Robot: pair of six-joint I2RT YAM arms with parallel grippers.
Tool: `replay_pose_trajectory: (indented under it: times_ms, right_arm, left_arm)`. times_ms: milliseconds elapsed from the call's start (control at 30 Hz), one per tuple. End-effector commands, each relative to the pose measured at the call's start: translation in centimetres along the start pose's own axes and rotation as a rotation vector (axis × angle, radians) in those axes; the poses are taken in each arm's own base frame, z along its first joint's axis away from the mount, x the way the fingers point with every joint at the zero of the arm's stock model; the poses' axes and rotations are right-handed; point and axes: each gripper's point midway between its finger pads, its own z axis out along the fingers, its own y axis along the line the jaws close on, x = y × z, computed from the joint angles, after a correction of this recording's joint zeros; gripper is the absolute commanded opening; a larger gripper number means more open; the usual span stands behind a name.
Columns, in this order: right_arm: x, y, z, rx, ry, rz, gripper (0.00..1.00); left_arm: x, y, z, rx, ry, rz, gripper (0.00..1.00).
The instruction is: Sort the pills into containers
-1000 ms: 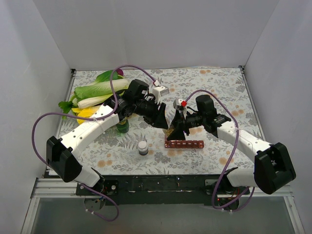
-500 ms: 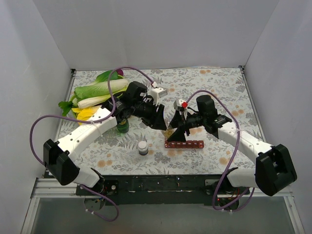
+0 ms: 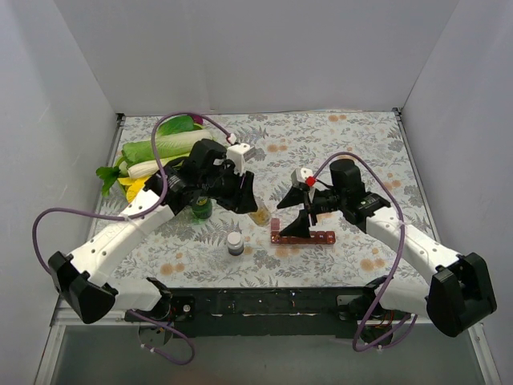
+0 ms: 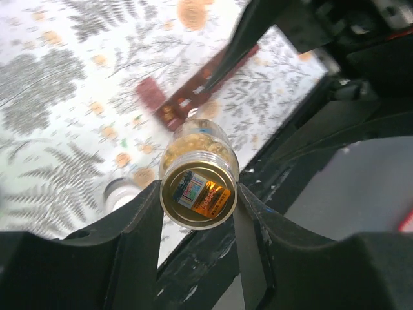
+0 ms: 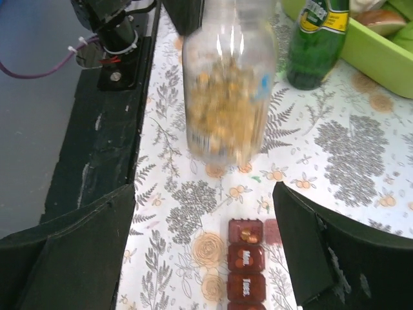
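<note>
A clear pill bottle (image 3: 259, 215) full of yellow-orange pills hangs over the table, with my left gripper (image 3: 252, 207) shut on it. In the left wrist view its round lid (image 4: 199, 192) sits between both fingers. The dark red containers strip (image 3: 304, 237) lies flat just right of the bottle and shows in the left wrist view (image 4: 173, 107) too. My right gripper (image 3: 295, 215) stands open above the strip's left end, holding nothing. In the right wrist view the end compartment (image 5: 246, 233) is open with a few orange pills inside; the blurred bottle (image 5: 227, 97) hangs beyond it.
A small grey bottle with a white cap (image 3: 235, 242) stands in front of the left gripper. A green bottle (image 3: 201, 209) stands beside the left arm, with leafy vegetables (image 3: 160, 148) behind it at the far left. White walls close in three sides.
My right gripper has opened wide. My left gripper has carried the bottle a little to the left.
</note>
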Motion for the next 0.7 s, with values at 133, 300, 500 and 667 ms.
replay_pose_trajectory:
  times_ms: [133,300,500,667]
  right_arm:
    - [0.0,-3.2,-4.7,0.169,-0.027,-0.092,0.95]
    - [1.2,-4.3,-6.1,0.230,-0.024,-0.085,0.94]
    - [2.4,-5.0,-6.5,0.268,-0.012,-0.093,0.94]
    - [3.7,-5.6,-6.7,0.304,0.018,-0.160,0.94]
  left_arm:
    - [1.4,5.3,-7.5,-0.434,-0.129,-0.143,0.00]
    - [4.7,7.8,-8.7,-0.583,-0.185,-0.331,0.00]
    - [9.4,11.6,-7.9,-0.774,-0.219,-0.568,0.00]
    - [11.0,14.5,-6.0,-0.897,-0.234,-0.636,0.00]
